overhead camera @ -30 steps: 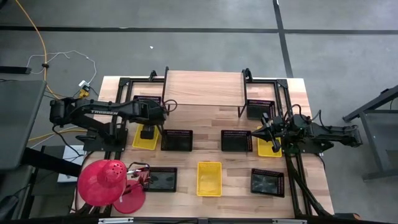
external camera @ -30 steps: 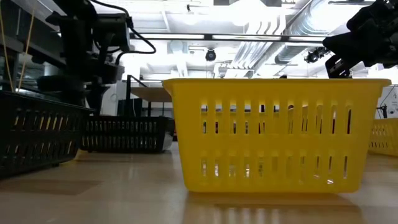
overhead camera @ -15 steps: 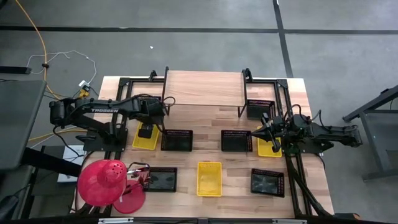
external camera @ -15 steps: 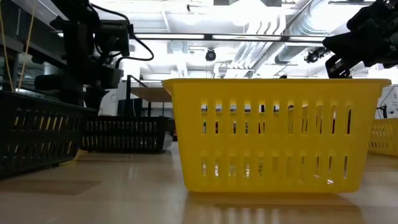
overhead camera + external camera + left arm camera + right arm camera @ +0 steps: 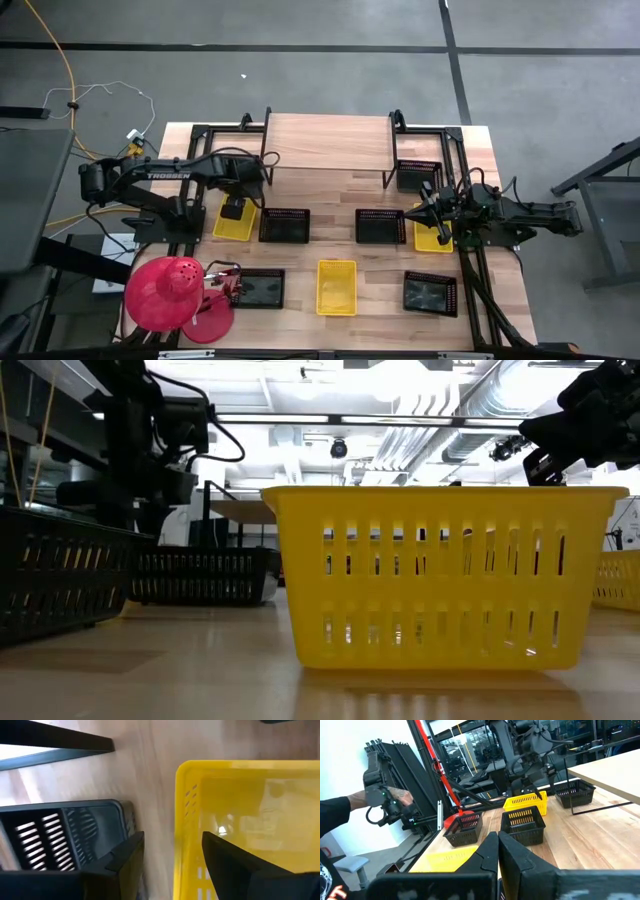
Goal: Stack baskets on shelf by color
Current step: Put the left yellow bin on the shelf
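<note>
The tabletop (image 5: 330, 240) is pale wood planking inside a black metal frame, standing on a grey floor crossed by dark lines. At its far edge stands the shelf (image 5: 328, 142), a light wood board on thin black legs with nothing on it. The low view looks into a workshop with bright ceiling lights and pipes. In the right wrist view a person's hand (image 5: 395, 799) holds a dark device beyond the tabletop. A red dome-shaped object (image 5: 165, 292) sits at the near left corner.

The left pincer (image 5: 236, 211) is down at a yellow basket (image 5: 234, 220), its jaws part open and set astride that basket's wall: in the left wrist view one finger (image 5: 235, 860) is inside the yellow basket (image 5: 250, 820), the other outside, between it and a black basket (image 5: 65, 832). Whether the fingers press the wall I cannot tell. That black basket (image 5: 285, 225) lies just beside the pincer, towards the far edge of the tabletop.

The right pincer (image 5: 438, 222) is clenched shut on nothing, over another yellow basket (image 5: 434, 237), with a black basket (image 5: 380, 226) just beside it. A third yellow basket (image 5: 336, 286) lies at the near edge between two black ones.
</note>
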`<state>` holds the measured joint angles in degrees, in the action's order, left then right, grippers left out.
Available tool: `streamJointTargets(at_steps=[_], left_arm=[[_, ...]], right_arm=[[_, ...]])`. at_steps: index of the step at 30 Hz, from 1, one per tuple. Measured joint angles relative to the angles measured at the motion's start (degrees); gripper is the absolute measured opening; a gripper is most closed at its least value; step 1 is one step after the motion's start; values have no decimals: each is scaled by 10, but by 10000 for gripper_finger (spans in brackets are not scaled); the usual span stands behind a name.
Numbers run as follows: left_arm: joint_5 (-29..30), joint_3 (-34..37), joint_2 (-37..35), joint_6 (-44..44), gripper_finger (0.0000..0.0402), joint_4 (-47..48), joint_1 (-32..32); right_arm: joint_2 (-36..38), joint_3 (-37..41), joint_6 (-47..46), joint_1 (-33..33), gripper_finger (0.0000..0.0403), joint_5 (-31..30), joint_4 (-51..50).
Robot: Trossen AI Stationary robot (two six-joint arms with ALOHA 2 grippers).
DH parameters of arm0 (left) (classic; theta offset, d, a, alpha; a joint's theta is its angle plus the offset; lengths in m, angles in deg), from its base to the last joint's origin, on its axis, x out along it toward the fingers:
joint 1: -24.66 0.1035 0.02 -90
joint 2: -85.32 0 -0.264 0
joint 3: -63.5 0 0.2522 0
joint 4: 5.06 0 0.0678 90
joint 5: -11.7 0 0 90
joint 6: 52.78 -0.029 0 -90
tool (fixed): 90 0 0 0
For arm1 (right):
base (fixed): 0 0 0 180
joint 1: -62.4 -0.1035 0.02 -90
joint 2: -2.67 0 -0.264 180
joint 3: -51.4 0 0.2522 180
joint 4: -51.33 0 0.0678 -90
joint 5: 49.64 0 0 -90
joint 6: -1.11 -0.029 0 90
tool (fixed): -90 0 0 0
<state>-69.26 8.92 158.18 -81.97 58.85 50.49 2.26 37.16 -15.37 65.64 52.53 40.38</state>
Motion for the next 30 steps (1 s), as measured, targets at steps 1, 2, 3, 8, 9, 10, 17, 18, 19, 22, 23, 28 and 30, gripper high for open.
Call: streamJointTargets(at_steps=[1, 2, 3, 8, 9, 10, 17, 18, 19, 22, 23, 28, 30], left_arm=[[-4, 0, 0, 0, 186, 0, 2], [-5, 0, 0, -2, 186, 0, 4], [-5, 0, 0, -5, 186, 0, 6], [-5, 0, 0, -19, 186, 0, 15], [-5, 0, 0, -20, 186, 0, 16], [-7, 0, 0, -21, 186, 0, 16], [-21, 0, 0, -39, 186, 2, 17], [-23, 0, 0, -45, 186, 2, 17], [-24, 0, 0, -48, 186, 2, 17], [-24, 0, 0, -51, 186, 2, 17], [-24, 0, 0, -51, 186, 2, 17], [-39, 0, 0, -63, 186, 2, 17], [-39, 0, 0, -69, 186, 2, 17]], right_arm=[[0, 0, 0, 0, 0, 0, 0], [0, 0, 0, 0, 0, 0, 0], [0, 0, 0, 0, 0, 0, 0], [0, 0, 0, 0, 0, 0, 0], [0, 0, 0, 0, 0, 0, 0], [0, 0, 0, 0, 0, 0, 0], [0, 0, 0, 0, 0, 0, 0], [0, 0, 0, 0, 0, 0, 0], [0, 0, 0, 0, 0, 0, 0], [0, 0, 0, 0, 0, 0, 0], [0, 0, 0, 0, 0, 0, 0], [0, 0, 0, 0, 0, 0, 0], [0, 0, 0, 0, 0, 0, 0]])
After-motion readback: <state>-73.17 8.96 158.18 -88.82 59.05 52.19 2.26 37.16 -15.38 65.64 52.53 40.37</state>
